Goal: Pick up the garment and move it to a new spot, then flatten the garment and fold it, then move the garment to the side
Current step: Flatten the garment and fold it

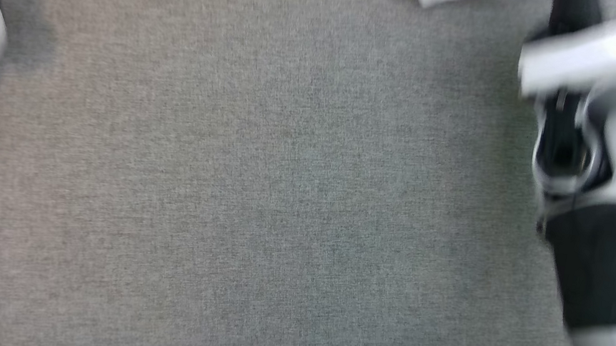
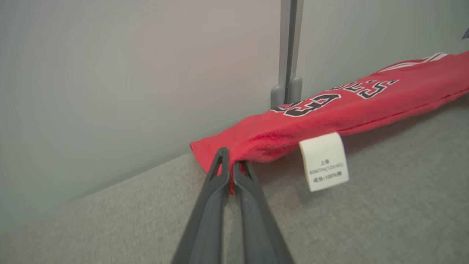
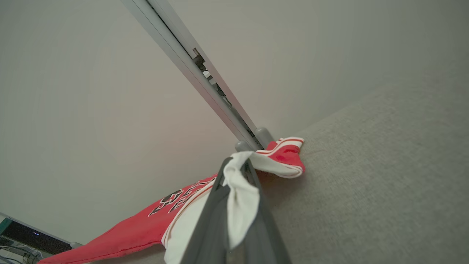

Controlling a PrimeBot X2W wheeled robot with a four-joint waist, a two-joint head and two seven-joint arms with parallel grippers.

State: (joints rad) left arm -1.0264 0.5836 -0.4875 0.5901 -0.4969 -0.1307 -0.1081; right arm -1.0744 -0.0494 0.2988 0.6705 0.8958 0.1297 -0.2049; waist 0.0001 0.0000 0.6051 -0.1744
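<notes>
Left arm: my left gripper (image 2: 231, 167) is clenched on one corner of the red garment (image 2: 366, 102).
Right arm: my right gripper (image 3: 237, 167) grips its white-trimmed end.
Place: low over the grey surface (image 2: 366, 227), close to the pale wall (image 2: 110, 73).
Unclear: the head view is blurred; I cannot tell if the cloth touches the surface.
Long axis: from one gripper to the other, along the wall; the care label (image 2: 324, 161) hangs down.

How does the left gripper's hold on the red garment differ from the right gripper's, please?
The left gripper pinches a red edge of the garment near the care label; the right gripper pinches its white fabric near the striped trim. Only a sliver shows between the left fingers; cloth drapes over the right ones. Both are shut on it.
</notes>
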